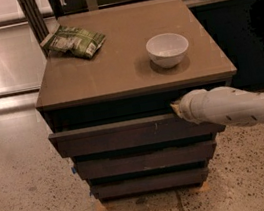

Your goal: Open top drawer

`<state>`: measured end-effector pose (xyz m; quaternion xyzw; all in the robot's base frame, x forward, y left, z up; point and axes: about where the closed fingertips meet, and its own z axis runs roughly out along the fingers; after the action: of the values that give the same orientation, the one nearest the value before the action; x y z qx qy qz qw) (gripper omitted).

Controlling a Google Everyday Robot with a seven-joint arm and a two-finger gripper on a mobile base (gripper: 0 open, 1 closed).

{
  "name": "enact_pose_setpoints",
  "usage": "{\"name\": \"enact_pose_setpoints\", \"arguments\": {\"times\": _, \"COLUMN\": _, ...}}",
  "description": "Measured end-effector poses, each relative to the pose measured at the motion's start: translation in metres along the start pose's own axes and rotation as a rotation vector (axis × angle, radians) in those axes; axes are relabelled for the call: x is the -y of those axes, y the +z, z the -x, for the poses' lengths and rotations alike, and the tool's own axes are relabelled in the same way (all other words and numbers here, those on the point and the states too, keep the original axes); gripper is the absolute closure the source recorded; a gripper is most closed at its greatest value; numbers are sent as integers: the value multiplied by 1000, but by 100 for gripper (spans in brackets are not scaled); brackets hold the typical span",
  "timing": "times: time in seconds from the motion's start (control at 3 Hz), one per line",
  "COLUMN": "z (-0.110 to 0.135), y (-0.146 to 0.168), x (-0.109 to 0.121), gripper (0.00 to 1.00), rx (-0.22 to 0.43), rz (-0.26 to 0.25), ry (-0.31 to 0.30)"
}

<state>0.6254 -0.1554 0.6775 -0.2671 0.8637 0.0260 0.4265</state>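
The top drawer (117,135) is the widest dark grey-brown front, just under the cabinet's brown top. It stands out a little from the two narrower fronts below, with a dark gap above it. My gripper (176,108) comes in from the right on a white arm (239,109). Its tip sits at the drawer's upper edge, right of centre, at the gap.
On the cabinet top (125,68) stand a white bowl (168,49) at the right and a green snack bag (74,40) at the back left. A second drawer (146,159) and a third drawer (150,182) lie below. Speckled floor surrounds the cabinet.
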Motion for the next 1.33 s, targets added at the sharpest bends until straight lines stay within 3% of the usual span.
{"name": "enact_pose_setpoints", "arguments": {"times": 0.33, "z": 3, "y": -3, "x": 1, "gripper": 100, "rx": 0, "rz": 0, "ry": 0}}
{"name": "enact_pose_setpoints", "arguments": {"times": 1.33, "z": -16, "y": -16, "x": -11, "gripper": 100, "rx": -86, "rz": 120, "ry": 47}}
